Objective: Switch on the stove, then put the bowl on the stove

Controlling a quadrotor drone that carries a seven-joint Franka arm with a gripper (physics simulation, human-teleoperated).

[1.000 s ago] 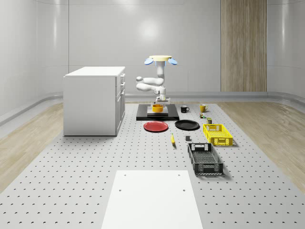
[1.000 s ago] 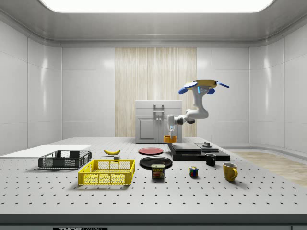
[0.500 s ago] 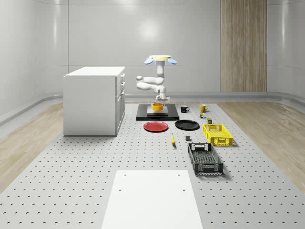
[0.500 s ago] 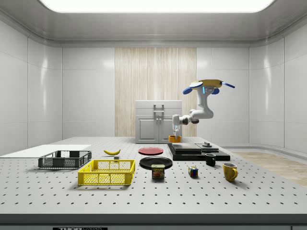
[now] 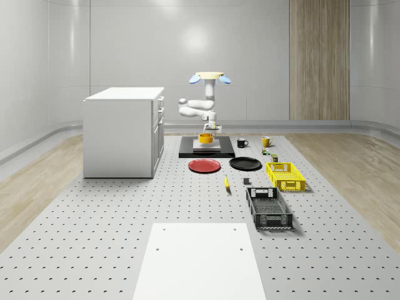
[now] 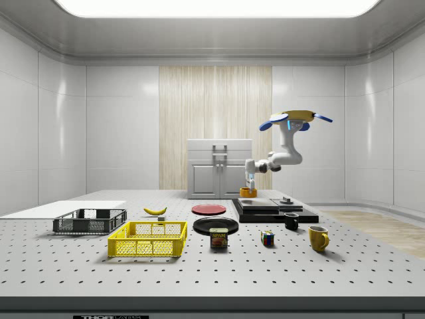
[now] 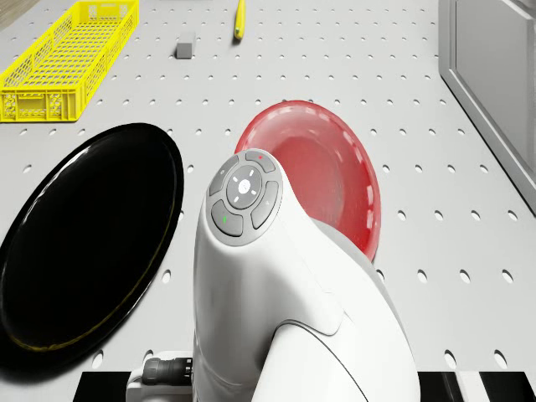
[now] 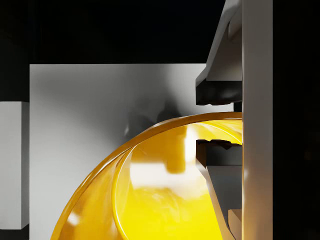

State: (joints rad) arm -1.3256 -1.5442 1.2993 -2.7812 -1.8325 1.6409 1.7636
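Perforated grey surface [image 5: 94, 212] carrying a white cabinet [image 5: 124, 131], red plate [image 5: 204, 165] beside black plate [image 5: 245, 164], yellow crate [image 5: 285, 175], black crate [image 5: 269, 207], banana [image 6: 155, 211], two mugs (black [image 6: 291, 220], yellow [image 6: 318, 237]), a can [image 6: 219, 238], a coloured cube [image 6: 267, 238] and a white panel [image 5: 199, 261].

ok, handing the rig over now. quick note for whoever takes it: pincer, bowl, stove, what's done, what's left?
Pincer: shut on the rim of the yellow bowl, one finger inside the wall, one outside.
Drone: hovers over the far side of the stove, arm bent down towards it.
Bowl: held low over the stove's pale plate, seen in the wrist view; whether it touches cannot be told.
Done: bowl picked up and brought over the stove. Whether the stove is switched on cannot be seen.
Left: set the bowl down on the plate, open the pincer, lift clear.
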